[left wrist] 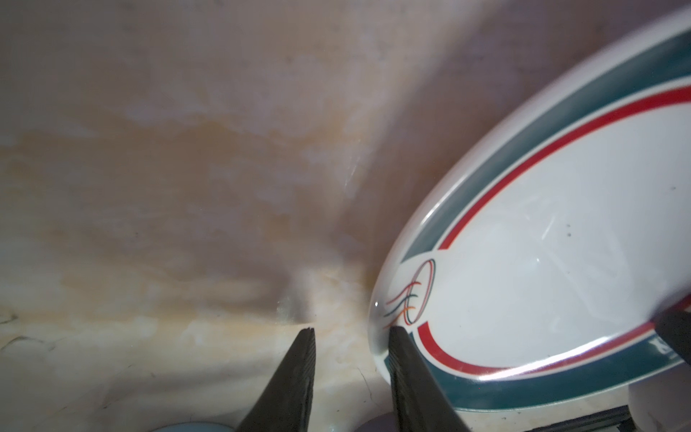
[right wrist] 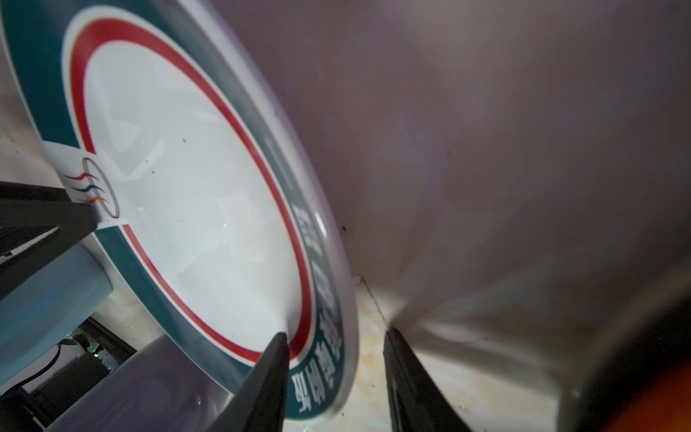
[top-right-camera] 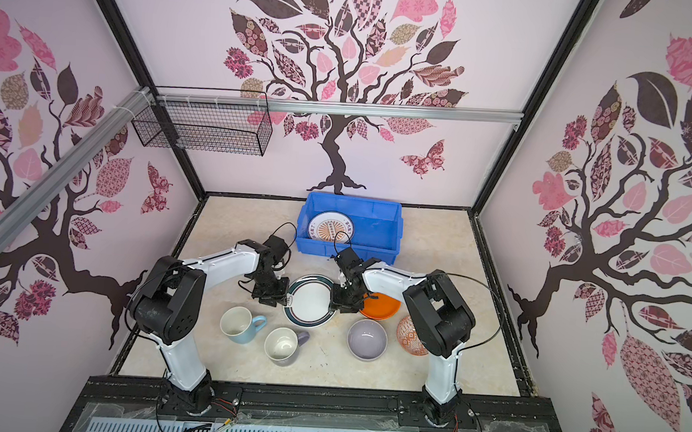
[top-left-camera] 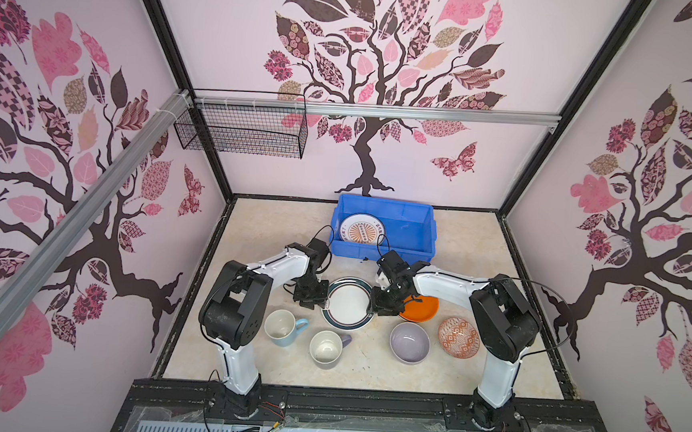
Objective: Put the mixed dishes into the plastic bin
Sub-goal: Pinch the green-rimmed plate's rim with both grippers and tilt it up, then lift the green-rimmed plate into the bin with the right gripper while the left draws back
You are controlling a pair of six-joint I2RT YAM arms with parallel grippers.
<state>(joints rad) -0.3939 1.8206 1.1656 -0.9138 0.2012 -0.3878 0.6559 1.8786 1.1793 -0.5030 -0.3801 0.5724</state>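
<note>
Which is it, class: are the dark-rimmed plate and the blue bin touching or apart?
Apart. Both top views show bare table between the dark-rimmed plate and the blue bin.

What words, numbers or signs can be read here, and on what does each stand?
No text reads clearly.
White round plate with teal rim: white characters on the rim, blurred.
White round plate with orange sunburst in blue plastic bin: dark rim characters, too small.

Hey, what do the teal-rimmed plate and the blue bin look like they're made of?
The teal-rimmed plate looks like glazed ceramic, possibly melamine: glossy white face with sharp light streaks. The blue bin looks like moulded plastic: uniform colour, dull sheen, rolled rim.
</note>
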